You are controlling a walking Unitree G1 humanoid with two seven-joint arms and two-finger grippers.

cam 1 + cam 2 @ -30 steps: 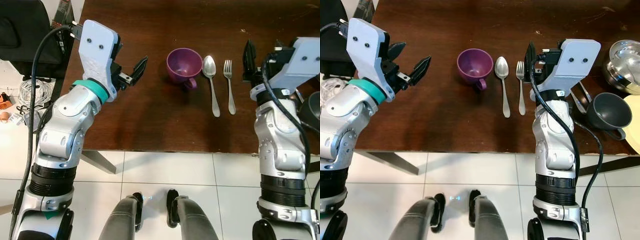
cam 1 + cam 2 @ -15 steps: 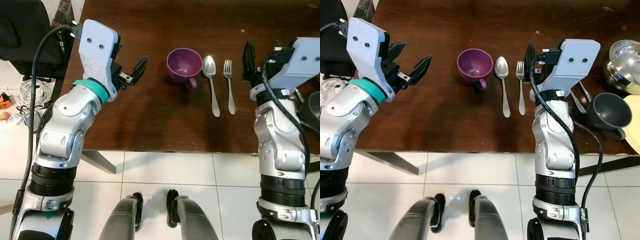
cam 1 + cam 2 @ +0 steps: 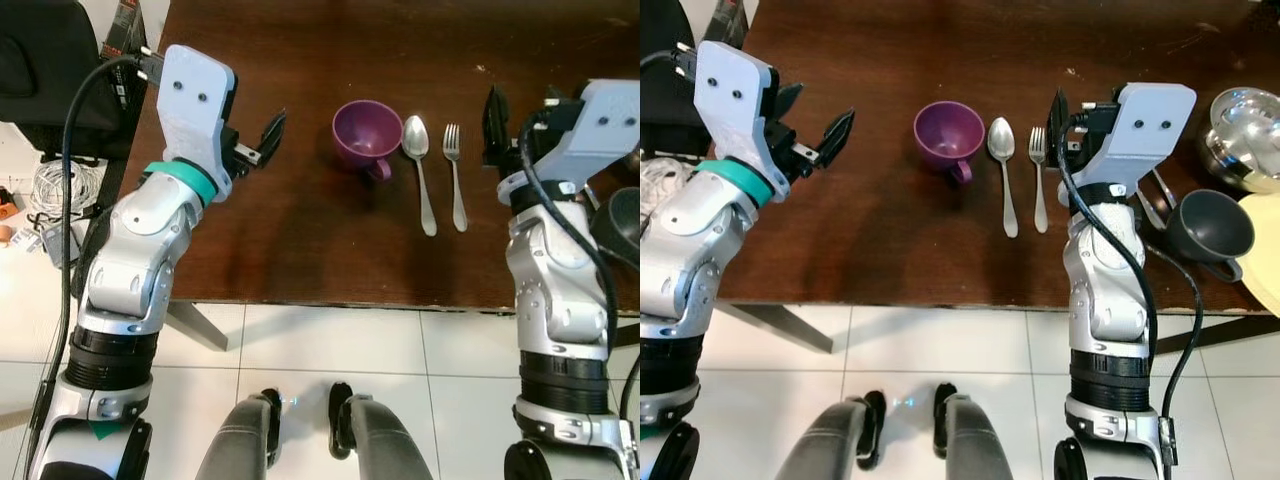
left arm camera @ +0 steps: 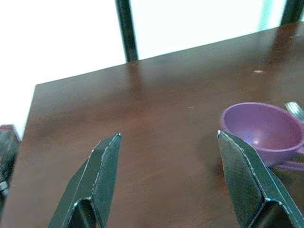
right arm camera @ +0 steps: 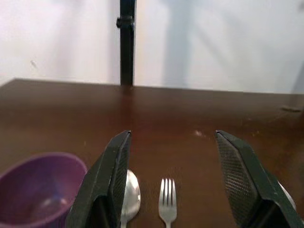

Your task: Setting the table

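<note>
Three pieces already sit in a row on the dark worktop (image 3: 890, 220): a purple cup (image 3: 948, 135), a spoon (image 3: 1004, 170) just beside it and a fork (image 3: 1038, 175) beside that. Both the left tool (image 3: 812, 125) and the right tool (image 5: 171, 190) hover empty with fingers spread. Probably the grey cup (image 3: 1208, 228) by the right arm comes next, so that tool should drop squarely over its rim, clear of the metal bowl (image 3: 1240, 125).

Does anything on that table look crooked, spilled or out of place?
Nothing stands out. The purple cup stands upright, with the spoon and fork lying straight and parallel beside it on the table. No spill shows.
</note>
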